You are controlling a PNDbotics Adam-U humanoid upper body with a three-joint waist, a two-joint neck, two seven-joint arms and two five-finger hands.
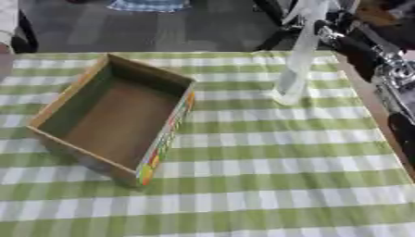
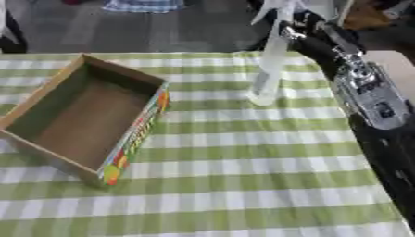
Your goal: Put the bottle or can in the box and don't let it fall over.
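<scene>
1. Across the whole view you've got the table, spread with a green-and-white checked cloth, floor showing dark beyond its far edge.
2. Your cardboard box sits open-topped on the left half of that cloth, turned at an angle, brown inside, with a bright multicoloured strip along the side wall facing right.
3. Your right arm comes in from the upper right, black with silver joints, running down the right edge of the table.
4. Your clear plastic bottle stands well to the right of the box, tall and slim, leaning a little with its top toward the right, its base down at the cloth near the far edge.
5. Your right hand is up at the bottle's upper part, fingers open.
6. Your left hand isn't showing in either eye.
</scene>
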